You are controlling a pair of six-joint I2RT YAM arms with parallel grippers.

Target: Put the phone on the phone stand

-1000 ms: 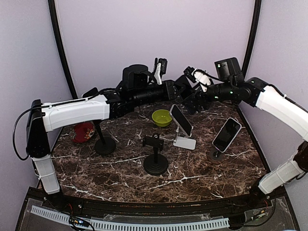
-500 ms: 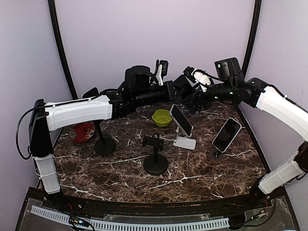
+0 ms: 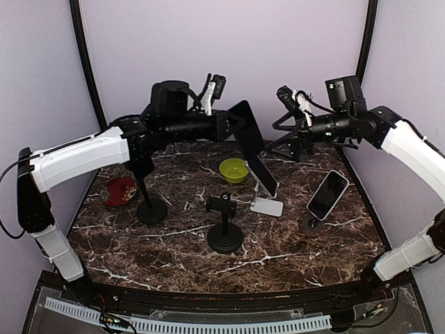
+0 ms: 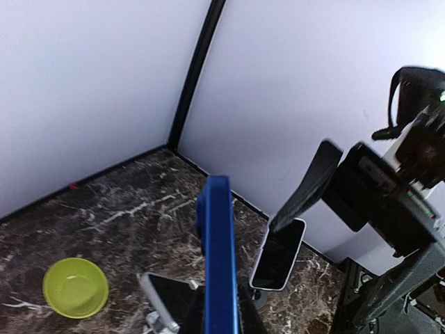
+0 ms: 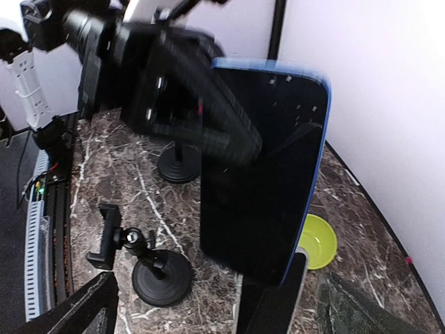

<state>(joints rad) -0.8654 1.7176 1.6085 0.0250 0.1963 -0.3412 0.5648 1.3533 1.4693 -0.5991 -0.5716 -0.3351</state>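
From above we see the left end effector [image 3: 233, 125] clamped tight on the phone [image 3: 250, 133]. It holds the phone tilted in the air over the far middle of the tabletop [image 3: 174, 257]. Below the phone are the green bowl [image 3: 233, 170] and a second phone [image 3: 262, 174] leaning on a white stand [image 3: 267, 206]. The right end effector [image 3: 284, 139] hangs just right of the held phone, apart from it, its fingers spread wide with nothing between them. Near the centre stands the black phone stand [image 3: 225, 233], a small clamp on its top. Another black stand [image 3: 151, 209] sits to the left, its top hidden behind the left arm, with a red object [image 3: 120, 191] beside it. At the right a third phone [image 3: 328, 195] rests on a round-based holder.

On the left wrist camera we see the held phone edge-on, its blue case rising from the bottom of the frame. The bowl lies at the lower left, and the third phone and the blurred right arm are beyond.

On the right wrist camera the held phone faces us, dark screen in a blue case, with the left end effector blurred in front of it. Our own two fingers sit far apart in the bottom corners, holding nothing. The clamp-topped stand is at the lower left.
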